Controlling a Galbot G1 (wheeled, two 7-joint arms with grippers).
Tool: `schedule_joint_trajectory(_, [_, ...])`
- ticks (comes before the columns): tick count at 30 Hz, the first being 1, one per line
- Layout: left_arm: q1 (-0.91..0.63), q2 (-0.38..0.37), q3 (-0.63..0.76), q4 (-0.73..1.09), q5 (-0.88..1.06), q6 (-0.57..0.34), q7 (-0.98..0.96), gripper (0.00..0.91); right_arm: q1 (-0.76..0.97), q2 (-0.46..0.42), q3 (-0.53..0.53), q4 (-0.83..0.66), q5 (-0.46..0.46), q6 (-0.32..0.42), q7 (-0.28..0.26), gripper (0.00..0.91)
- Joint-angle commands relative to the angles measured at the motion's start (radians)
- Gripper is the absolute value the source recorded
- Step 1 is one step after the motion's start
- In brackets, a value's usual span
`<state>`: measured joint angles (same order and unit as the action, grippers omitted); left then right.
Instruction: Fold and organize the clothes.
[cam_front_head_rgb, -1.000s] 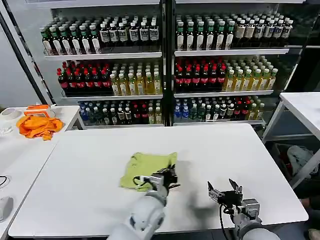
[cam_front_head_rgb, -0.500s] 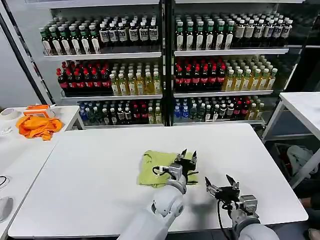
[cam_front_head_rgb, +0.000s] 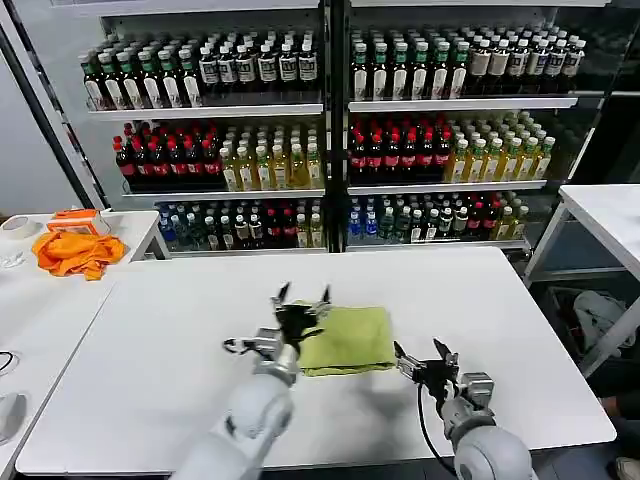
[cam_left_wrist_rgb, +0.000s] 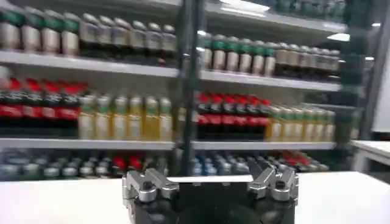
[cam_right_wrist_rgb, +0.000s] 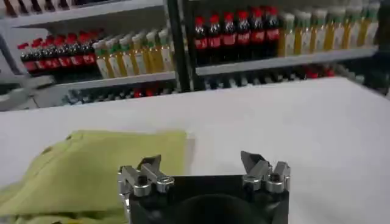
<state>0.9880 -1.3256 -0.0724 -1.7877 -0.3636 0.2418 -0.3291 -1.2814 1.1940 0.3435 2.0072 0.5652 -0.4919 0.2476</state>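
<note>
The clothes (cam_front_head_rgb: 352, 338) are one lime yellow-green T-shirt lying folded into a compact rectangle on the white table (cam_front_head_rgb: 150, 340), a little right of centre. My left gripper (cam_front_head_rgb: 304, 303) hovers open over the shirt's left edge, fingers pointing up and away, nothing between them. In the left wrist view the left gripper (cam_left_wrist_rgb: 208, 178) is open and faces the bottle shelves. My right gripper (cam_front_head_rgb: 421, 358) stands open just right of the shirt, near the front edge. The right wrist view shows the right gripper (cam_right_wrist_rgb: 204, 163) open and empty, with the shirt (cam_right_wrist_rgb: 91, 170) lying beside one of its fingers.
A bright orange cloth (cam_front_head_rgb: 75, 252) and a tape roll (cam_front_head_rgb: 15, 227) lie on a side table at the far left. Shelves of bottles (cam_front_head_rgb: 330, 140) stand behind the table. Another white table (cam_front_head_rgb: 610, 215) is at the right.
The shirt has slid to the right across the table. My left gripper has come off it and swung back left and up, now open. The right gripper has edged slightly left.
</note>
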Motion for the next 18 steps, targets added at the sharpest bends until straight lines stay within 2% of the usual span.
schedule_joint_trajectory(1, [0.216,0.193,-0.262,-0.172,-0.056,-0.028,0.005,0.907,0.256,0.091,-0.092,-0.234,0.315,-0.029,0.097,0.907])
schedule_joint_trajectory(7, [0.269,0.214,-0.295,-0.202,-0.064,-0.025,0.005,0.907,0.318,0.146,-0.119,-0.330,0.301,-0.016,0.123,0.907])
schedule_joint_trajectory(9, [0.287,0.211,-0.301,-0.203,-0.062,-0.028,0.004,0.907,0.331,0.156,-0.124,-0.354,0.302,-0.004,0.138,0.675])
schedule_joint_trajectory(10, [0.291,0.210,-0.303,-0.203,-0.063,-0.028,0.004,0.907,0.335,0.161,-0.124,-0.358,0.306,-0.004,0.142,0.292])
schedule_joint_trajectory(11, [0.297,0.208,-0.305,-0.202,-0.063,-0.028,0.004,0.907,0.342,0.172,-0.122,-0.379,0.320,-0.002,0.151,0.000])
schedule_joint_trajectory(18, [0.308,0.204,-0.307,-0.199,-0.062,-0.030,0.004,0.907,0.359,0.200,-0.119,-0.409,0.339,0.020,0.163,0.000])
